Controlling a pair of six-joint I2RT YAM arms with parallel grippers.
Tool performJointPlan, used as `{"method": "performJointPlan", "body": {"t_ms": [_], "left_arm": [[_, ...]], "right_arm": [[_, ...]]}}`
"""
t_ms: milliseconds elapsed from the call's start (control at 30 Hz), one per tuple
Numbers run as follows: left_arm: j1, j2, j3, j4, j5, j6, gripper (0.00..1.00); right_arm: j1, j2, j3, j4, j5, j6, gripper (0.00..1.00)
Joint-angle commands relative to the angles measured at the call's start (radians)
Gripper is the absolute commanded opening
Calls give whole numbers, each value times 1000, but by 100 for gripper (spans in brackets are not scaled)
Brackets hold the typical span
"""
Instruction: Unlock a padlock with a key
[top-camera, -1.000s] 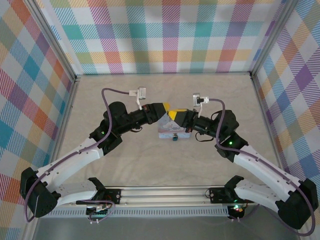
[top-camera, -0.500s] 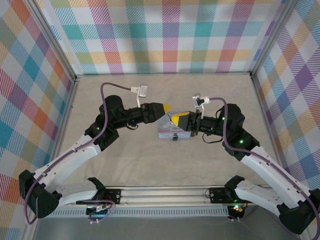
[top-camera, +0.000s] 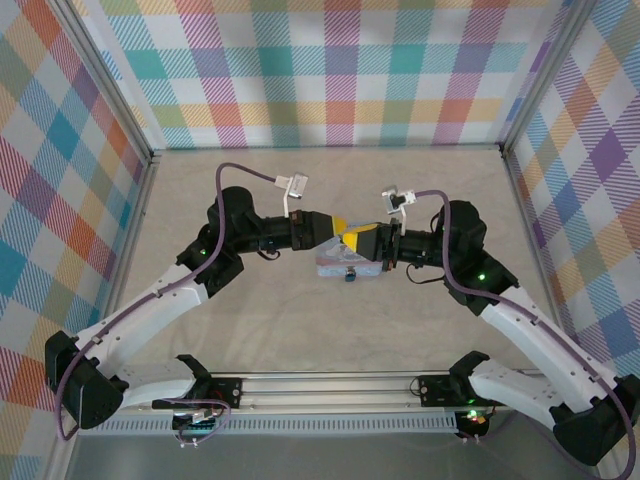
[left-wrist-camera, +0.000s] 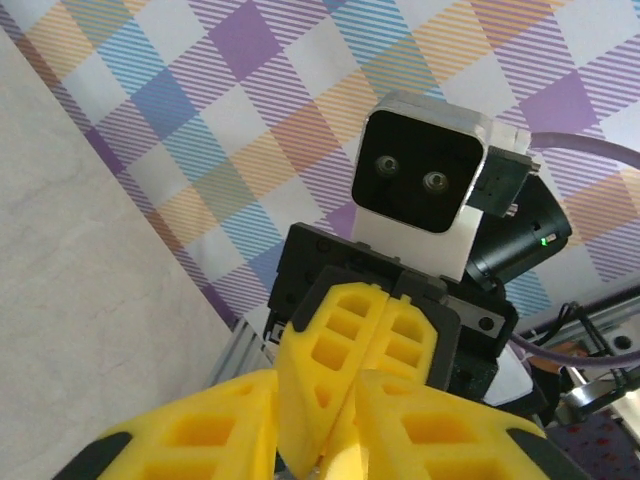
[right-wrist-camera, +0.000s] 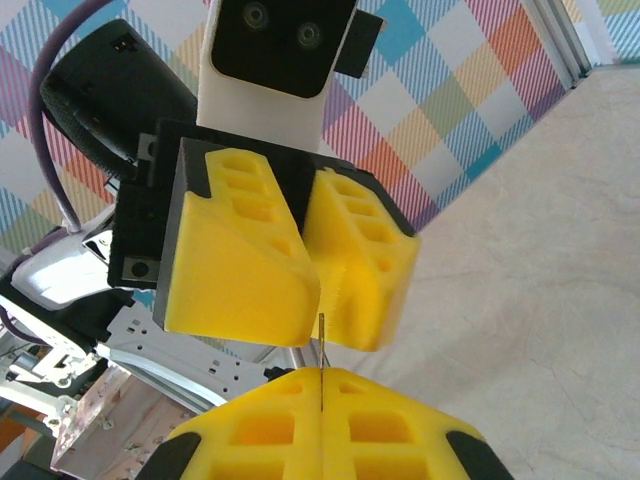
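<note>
1. two tools meet tip to tip over the middle of the table (top-camera: 300, 320): the left tool (top-camera: 340, 224) reaches in from the left and the right tool (top-camera: 354, 236) from the right.
2. the right tool is clamped narrow on the key (right-wrist-camera: 322, 355), seen edge-on from the right wrist as a thin metal sliver standing out of the seam between its yellow fingers (right-wrist-camera: 250, 425).
3. the left tool's fingers (right-wrist-camera: 240, 270) are still a little apart and closing; the key's free end reaches the gap between them, and they do not pinch it yet.
4. the padlock (top-camera: 351, 276), a tiny dark bluish piece, sits at the near edge of a pale blue tin (top-camera: 332, 265), just near of the meeting tools and apart from both.
5. the tin lies flat on the table under the tool tips.
6. from the left wrist, the right tool's fingers look shut and point straight at the camera.
</note>
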Motion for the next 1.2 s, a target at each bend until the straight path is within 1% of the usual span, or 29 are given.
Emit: {"method": "performJointPlan", "body": {"t_ms": [0, 33, 67, 233, 300, 367, 433, 467, 600, 767, 900, 1033, 1133, 1167], "left_arm": [[10, -4, 33, -4, 28, 7, 8], [9, -2, 35, -10, 27, 10, 3], [9, -2, 36, -16, 26, 14, 0], [9, -11, 35, -34, -5, 27, 0], [9, -15, 30, -41, -33, 26, 0], [9, -21, 20, -31, -63, 16, 0], [9, -23, 7, -11, -84, 2, 0], [9, -23, 2, -2, -89, -4, 0], [9, -17, -7, 16, -97, -20, 0], [10, -17, -19, 21, -112, -22, 0], [9, -14, -27, 32, -117, -28, 0], [9, -10, -28, 36, -122, -30, 0], [9, -9, -28, 41, -124, -31, 0], [9, -10, -28, 41, -127, -31, 0]], "right_arm": [[-19, -2, 25, 6, -28, -2, 0], [-23, -2, 25, 6, -31, 2, 0], [-27, -2, 25, 4, -33, 2, 0], [-41, -7, 23, 12, -28, 18, 0], [-41, -11, 21, 21, -18, 34, 17], [-41, -25, -15, 93, -1, 83, 36], [-40, -38, -50, 152, 21, 119, 45], [-40, -47, -68, 176, 39, 133, 47], [-25, -51, -126, 265, 82, 180, 49], [19, -31, -149, 317, 129, 185, 51], [36, -22, -152, 347, 151, 188, 51], [52, -1, -143, 348, 157, 186, 48], [57, 8, -148, 358, 161, 188, 41], [58, 11, -148, 357, 162, 189, 41]]}}
